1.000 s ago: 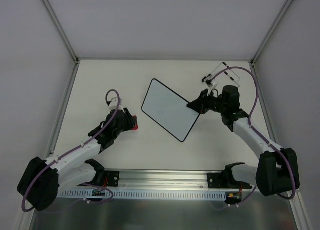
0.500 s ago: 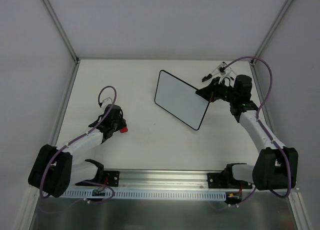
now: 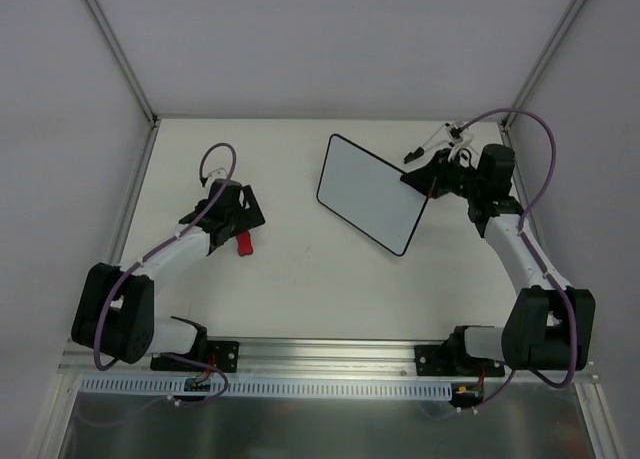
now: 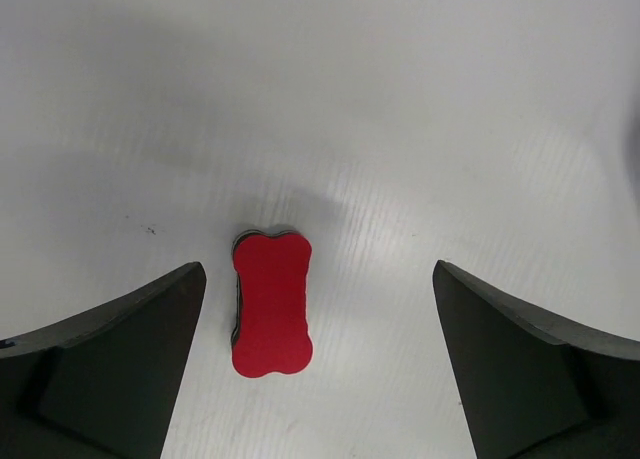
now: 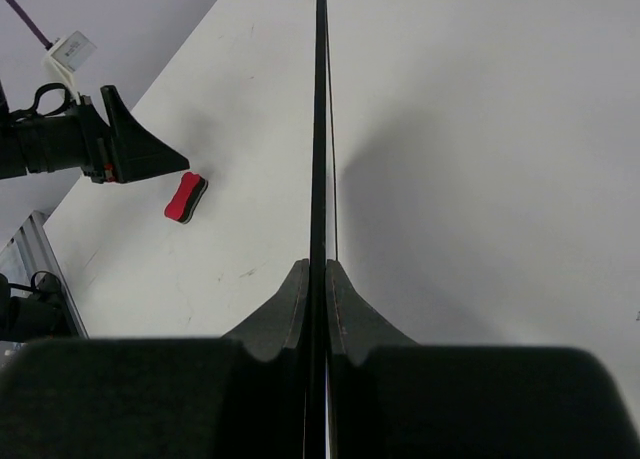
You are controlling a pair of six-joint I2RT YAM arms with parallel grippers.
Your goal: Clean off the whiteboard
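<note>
White surface (image 3: 300, 279) between grey walls, blank whiteboard (image 3: 372, 192) clamped by one edge in right gripper (image 3: 421, 182) at right rear, red eraser (image 4: 271, 302) laid flat, untouched, below wide-open left gripper (image 4: 318, 271).

A robot test cell in a lab, by every sign; a white tabletop (image 3: 300, 289) is boxed in by plain grey panels (image 3: 330, 39) held on aluminium struts (image 3: 117, 49); the left arm (image 3: 170, 254) and right arm (image 3: 515, 249) stand bolted to a metal rail (image 3: 330, 351) at the near edge; purple cables (image 3: 512, 112) loop along them.
</note>
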